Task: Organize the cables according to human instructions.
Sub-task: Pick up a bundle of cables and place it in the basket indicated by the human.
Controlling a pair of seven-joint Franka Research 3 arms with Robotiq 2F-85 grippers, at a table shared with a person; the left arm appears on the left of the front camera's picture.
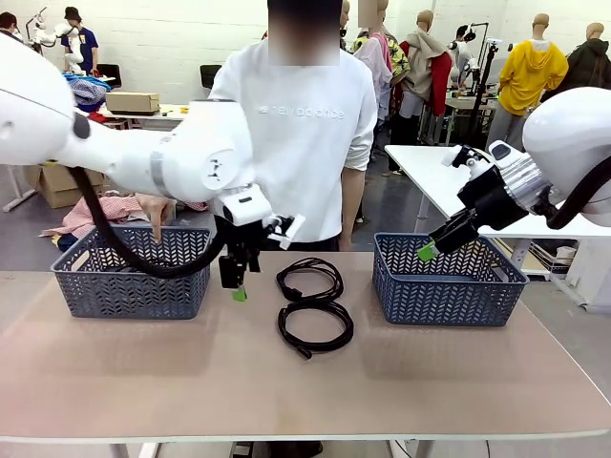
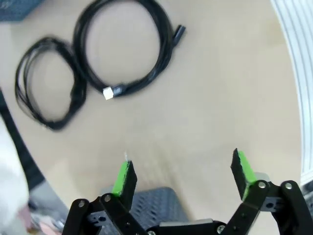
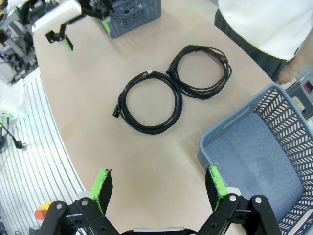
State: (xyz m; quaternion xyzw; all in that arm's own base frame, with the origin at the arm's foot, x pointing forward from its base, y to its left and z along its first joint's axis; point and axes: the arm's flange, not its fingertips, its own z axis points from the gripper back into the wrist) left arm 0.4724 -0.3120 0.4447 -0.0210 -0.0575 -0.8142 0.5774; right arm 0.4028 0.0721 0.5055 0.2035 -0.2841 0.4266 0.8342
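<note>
Far cable [image 3: 200, 94] and near cable [image 3: 146, 130] laid flat on table [image 1: 286, 391], right of left basket [image 1: 129, 286], loops touching. Left gripper [image 2: 183, 169] held up just right of left basket, between it and cables; fingers spread wide, nothing gripped. Right gripper [image 3: 159, 178] held up far right of left basket, past cables; fingers spread apart, nothing gripped. Right basket [image 1: 449, 286] placed far right of left basket too.
</note>
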